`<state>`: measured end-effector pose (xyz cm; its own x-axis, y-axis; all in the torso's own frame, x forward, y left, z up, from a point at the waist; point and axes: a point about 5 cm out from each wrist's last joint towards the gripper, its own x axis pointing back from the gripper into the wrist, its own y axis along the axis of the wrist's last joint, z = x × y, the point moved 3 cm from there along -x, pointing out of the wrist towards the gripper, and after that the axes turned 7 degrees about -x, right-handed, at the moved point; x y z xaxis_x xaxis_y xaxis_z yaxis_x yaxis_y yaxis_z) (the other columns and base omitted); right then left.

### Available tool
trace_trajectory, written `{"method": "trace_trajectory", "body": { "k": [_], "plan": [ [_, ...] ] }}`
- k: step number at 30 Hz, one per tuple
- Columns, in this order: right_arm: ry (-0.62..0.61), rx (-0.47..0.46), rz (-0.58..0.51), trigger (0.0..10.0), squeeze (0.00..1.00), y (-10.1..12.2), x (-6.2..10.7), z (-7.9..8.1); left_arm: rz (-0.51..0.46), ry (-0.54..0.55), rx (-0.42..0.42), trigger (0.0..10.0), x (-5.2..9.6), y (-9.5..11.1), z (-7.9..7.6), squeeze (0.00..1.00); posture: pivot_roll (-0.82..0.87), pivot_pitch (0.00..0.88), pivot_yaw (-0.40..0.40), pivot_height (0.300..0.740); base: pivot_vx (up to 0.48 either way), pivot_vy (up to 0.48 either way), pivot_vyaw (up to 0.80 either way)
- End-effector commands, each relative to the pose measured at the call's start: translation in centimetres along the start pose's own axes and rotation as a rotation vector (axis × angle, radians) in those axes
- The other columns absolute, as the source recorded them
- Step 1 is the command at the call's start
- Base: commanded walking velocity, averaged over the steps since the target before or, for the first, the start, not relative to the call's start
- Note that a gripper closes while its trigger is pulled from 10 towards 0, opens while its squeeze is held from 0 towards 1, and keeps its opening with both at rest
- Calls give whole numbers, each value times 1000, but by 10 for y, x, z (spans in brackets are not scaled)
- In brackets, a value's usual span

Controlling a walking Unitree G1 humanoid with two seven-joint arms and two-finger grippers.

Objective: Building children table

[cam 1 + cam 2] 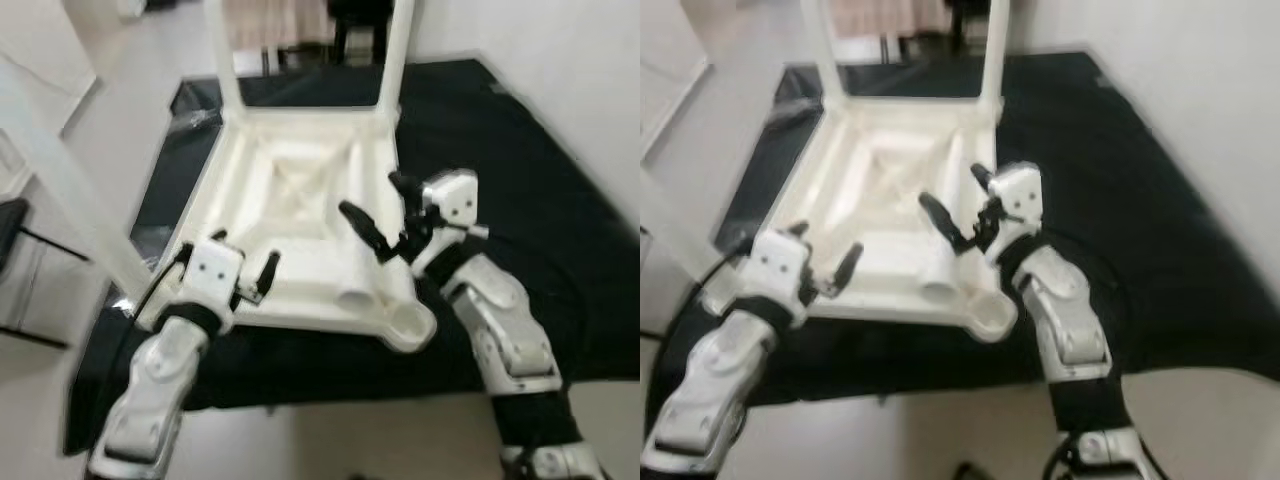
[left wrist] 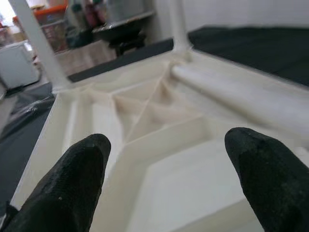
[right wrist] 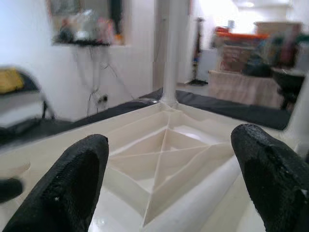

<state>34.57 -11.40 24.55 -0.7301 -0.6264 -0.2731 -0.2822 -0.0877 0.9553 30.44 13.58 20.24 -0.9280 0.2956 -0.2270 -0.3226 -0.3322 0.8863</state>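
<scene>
A white children's table point(image 1: 300, 190) lies upside down on a black mat, its ribbed underside facing up. Two legs point(image 1: 397, 50) stand upright at its far corners, and a third leg point(image 1: 70, 190) rises at the near left. A loose white leg point(image 1: 362, 288) lies on the underside near the open corner socket point(image 1: 410, 325). My left gripper point(image 1: 245, 262) is open over the table's near left edge, holding nothing. My right gripper point(image 1: 385, 210) hangs open just above the loose leg. The left wrist view shows that leg point(image 2: 241, 92) beyond the black fingers point(image 2: 72, 183).
The black mat point(image 1: 500, 150) spreads under the table and out to the right, up to a white wall point(image 1: 580, 80). A dark chair frame point(image 1: 10, 240) stands at the left. Furniture and clutter point(image 3: 270, 48) line the room's far side.
</scene>
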Motion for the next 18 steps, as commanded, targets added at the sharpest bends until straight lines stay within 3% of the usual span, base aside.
{"method": "trace_trajectory", "body": {
  "k": [1, 3, 9, 14, 18],
  "plan": [
    [68, 32, 32, 10000, 0, -5, 3, 10, 38, -2, 1, 10000, 5, -8, 0, 0, 71, 170, -40, 740, 0, 0, 0],
    [126, 96, 77, 10000, 0, -7, 13, 10, 37, -36, 17, 10000, 6, -8, -5, 0, 71, 170, -39, 740, 0, 0, 0],
    [270, 164, 182, 10000, 0, -8, 35, 14, 39, -110, 58, 10000, 12, -7, -16, 0, 66, 170, -38, 740, 0, 0, 0],
    [257, 274, 332, 10000, 0, -19, 50, 10, 106, -129, 94, 10000, 25, -20, -20, 0, 58, 172, -40, 740, 0, 0, 0],
    [271, 260, 380, 10000, 0, -26, 61, 14, 137, -159, 125, 10000, 36, -26, -22, 0, 60, 179, -43, 740, 0, 0, 0]
  ]
}}
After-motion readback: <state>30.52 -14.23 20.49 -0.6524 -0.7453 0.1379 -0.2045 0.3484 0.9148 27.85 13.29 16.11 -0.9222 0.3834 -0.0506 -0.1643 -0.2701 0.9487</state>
